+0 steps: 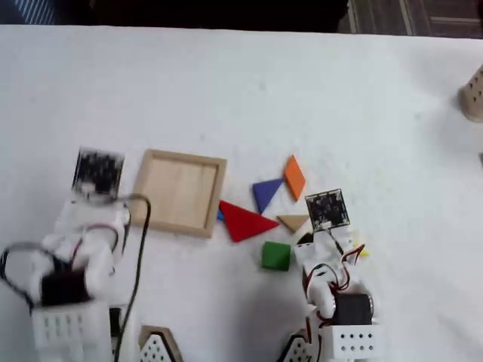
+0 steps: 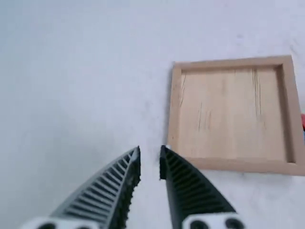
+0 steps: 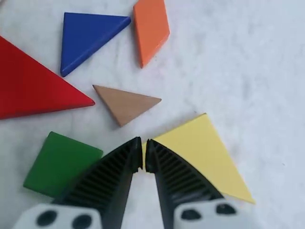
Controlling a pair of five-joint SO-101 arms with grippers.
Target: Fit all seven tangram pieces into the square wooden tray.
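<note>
The square wooden tray (image 1: 181, 192) (image 2: 233, 114) lies bare, with nothing inside it. To its right lie a red triangle (image 1: 245, 221) (image 3: 33, 86), a blue triangle (image 1: 266, 191) (image 3: 88, 38), an orange parallelogram (image 1: 294, 176) (image 3: 150, 31), a small tan triangle (image 1: 293, 222) (image 3: 126, 102), a green square (image 1: 276, 256) (image 3: 59, 164) and a yellow triangle (image 3: 200, 152). My left gripper (image 2: 150, 150) hovers just off the tray's near left corner, slightly open and holding nothing. My right gripper (image 3: 143, 141) is shut and holds nothing; it hangs between the green square and the yellow triangle.
A sliver of another blue piece (image 1: 220, 215) shows between the tray and the red triangle. The left arm (image 1: 83, 249) and the right arm (image 1: 336, 286) stand at the front edge. A pegged wooden object (image 1: 473, 94) sits at the far right. White cloth covers the table.
</note>
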